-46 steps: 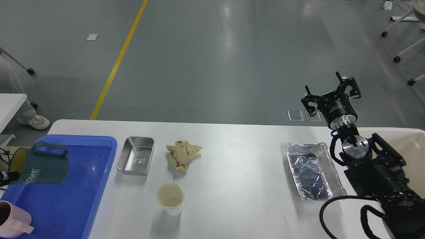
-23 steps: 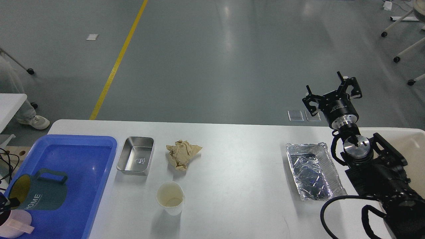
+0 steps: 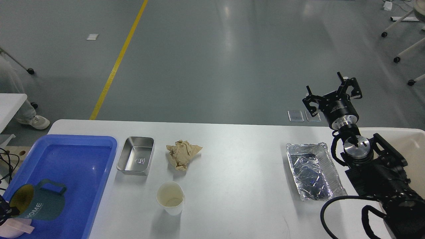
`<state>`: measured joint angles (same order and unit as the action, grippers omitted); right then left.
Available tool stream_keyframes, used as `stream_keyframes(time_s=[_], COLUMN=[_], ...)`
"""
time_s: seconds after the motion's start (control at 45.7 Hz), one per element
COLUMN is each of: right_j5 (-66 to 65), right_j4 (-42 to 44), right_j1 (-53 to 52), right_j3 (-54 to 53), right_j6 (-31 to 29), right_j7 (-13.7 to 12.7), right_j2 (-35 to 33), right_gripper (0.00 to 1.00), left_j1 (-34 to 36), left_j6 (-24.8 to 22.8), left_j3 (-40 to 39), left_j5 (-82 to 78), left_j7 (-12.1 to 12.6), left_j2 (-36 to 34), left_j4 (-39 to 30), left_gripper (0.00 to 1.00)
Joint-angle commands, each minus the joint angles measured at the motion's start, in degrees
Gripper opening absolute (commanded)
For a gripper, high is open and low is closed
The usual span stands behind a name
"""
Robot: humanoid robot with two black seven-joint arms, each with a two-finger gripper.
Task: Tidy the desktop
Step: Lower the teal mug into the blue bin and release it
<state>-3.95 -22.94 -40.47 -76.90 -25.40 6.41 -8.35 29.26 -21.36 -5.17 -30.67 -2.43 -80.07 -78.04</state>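
The right gripper point(image 3: 332, 94) hangs beyond the table's point(image 3: 239, 159) far right edge, jaws spread, empty. The left one's jaws are nearly out of view; I cannot tell their state. The green mug point(image 3: 38, 202) sits tilted in the blue tray point(image 3: 83, 172) at the near left corner and could tip.

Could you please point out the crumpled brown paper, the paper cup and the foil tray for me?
crumpled brown paper point(image 3: 182, 154), head view, middle of the wad.
paper cup point(image 3: 170, 198), head view, inside of the cup.
foil tray point(image 3: 313, 172), head view, wrinkled floor of the tray.
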Motion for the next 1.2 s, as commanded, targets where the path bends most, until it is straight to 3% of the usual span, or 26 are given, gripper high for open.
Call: stream_keyframes(time_s=[0.0, 0.197, 0.481, 1.181], right_j5=[0.0, 0.0, -0.1, 0.0], right_j4=[0.0, 0.0, 0.1, 0.0], right_j1=[0.2, 0.2, 0.2, 0.0], right_j3=[0.0, 0.0, 0.1, 0.1], right_j6=[0.0, 0.0, 0.0, 0.0], right_j7=[0.0, 0.0, 0.0, 0.0], right_j2=[-0.4, -1.0, -1.1, -1.6], right_gripper=[1.0, 1.0, 1.0, 1.0], left_j1=[-0.2, -0.4, -0.3, -1.0], left_j6=[0.2, 0.2, 0.6, 0.6], left_j3=[0.1, 0.2, 0.5, 0.6], left_j5=[-0.2, -0.5, -0.7, -1.2], left_j7=[0.2, 3.5, 5.7, 6.2], left_j2=[1.2, 3.9, 4.0, 6.0], left_j4=[0.0, 0.0, 0.4, 1.6], left_gripper=[0.0, 0.0, 0.0, 0.06])
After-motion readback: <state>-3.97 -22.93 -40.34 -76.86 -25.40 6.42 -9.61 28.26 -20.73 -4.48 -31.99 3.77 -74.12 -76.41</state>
